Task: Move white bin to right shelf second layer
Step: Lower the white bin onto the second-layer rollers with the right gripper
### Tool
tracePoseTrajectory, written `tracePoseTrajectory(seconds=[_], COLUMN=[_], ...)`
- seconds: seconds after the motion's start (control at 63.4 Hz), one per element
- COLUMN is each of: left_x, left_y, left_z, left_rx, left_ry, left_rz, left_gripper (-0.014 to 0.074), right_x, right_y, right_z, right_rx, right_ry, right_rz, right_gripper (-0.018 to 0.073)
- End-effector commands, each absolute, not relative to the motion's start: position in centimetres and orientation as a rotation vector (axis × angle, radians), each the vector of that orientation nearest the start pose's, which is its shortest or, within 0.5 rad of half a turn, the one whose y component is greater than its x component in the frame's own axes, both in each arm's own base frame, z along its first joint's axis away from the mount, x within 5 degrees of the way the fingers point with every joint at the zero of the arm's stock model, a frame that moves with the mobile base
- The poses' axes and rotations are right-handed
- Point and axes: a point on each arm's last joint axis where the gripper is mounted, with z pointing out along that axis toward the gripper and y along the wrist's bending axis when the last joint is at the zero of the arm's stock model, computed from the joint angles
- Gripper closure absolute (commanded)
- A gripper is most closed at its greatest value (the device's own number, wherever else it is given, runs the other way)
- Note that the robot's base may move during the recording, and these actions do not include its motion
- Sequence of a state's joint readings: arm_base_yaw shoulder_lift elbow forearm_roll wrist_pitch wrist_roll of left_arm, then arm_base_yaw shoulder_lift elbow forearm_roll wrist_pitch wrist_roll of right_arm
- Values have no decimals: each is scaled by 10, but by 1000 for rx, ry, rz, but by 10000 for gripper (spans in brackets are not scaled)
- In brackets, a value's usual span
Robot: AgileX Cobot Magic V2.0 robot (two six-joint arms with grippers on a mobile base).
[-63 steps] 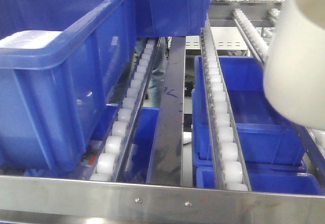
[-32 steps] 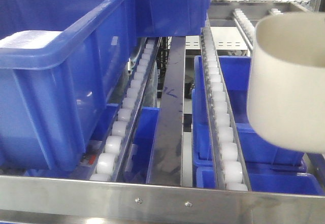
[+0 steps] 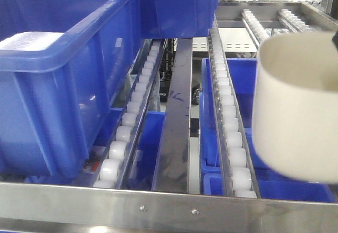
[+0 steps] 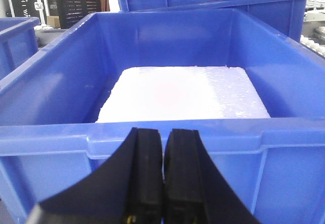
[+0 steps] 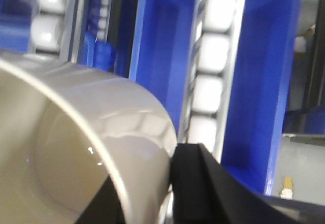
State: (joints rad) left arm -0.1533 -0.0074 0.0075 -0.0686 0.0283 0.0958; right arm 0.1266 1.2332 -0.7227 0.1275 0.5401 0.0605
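Note:
The white bin (image 3: pixel 296 111) hangs at the right edge of the front view, mouth up and leaning a little, over the right shelf second layer with its roller track (image 3: pixel 232 138) and steel front rail (image 3: pixel 169 207). I cannot tell whether the bin touches the rollers. In the right wrist view my right gripper (image 5: pixel 147 193) is shut on the white bin (image 5: pixel 76 148), one finger inside the wall and the other finger (image 5: pixel 198 183) outside. My left gripper (image 4: pixel 163 137) is shut on nothing, just in front of a blue crate (image 4: pixel 51 82).
A large blue crate (image 3: pixel 63 90) holding a white foam block (image 3: pixel 29 40) sits on the left rollers, with another blue crate (image 3: pixel 179 6) behind it. More blue crates (image 3: pixel 274 138) lie on the level below. A steel divider bar (image 3: pixel 177 117) runs down the middle.
The white bin has come down and to the left into the front view and turned from tilted toward upright. The crates have not moved.

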Motion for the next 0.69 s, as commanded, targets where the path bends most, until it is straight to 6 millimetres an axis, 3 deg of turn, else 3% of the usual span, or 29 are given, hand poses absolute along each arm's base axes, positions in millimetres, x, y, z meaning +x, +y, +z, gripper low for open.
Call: tracePoseTrajectory(seconds=[0.0, 0.253, 0.537, 0.679], left_x=[55, 55, 55, 55], left_y=[-8, -8, -8, -8], left_z=[206, 206, 206, 206], left_rx=[121, 121, 121, 121], left_ry=[1439, 1439, 1439, 1439], left_rz=[-111, -111, -111, -111], left_gripper=[512, 512, 512, 512], right_x=[230, 205, 175, 172], right_y=[36, 32, 27, 26], right_z=[264, 275, 270, 268], right_rx=[27, 27, 31, 35], right_ry=[2406, 2298, 2221, 2177], right_rz=[216, 224, 228, 227], right_gripper=[503, 503, 503, 503])
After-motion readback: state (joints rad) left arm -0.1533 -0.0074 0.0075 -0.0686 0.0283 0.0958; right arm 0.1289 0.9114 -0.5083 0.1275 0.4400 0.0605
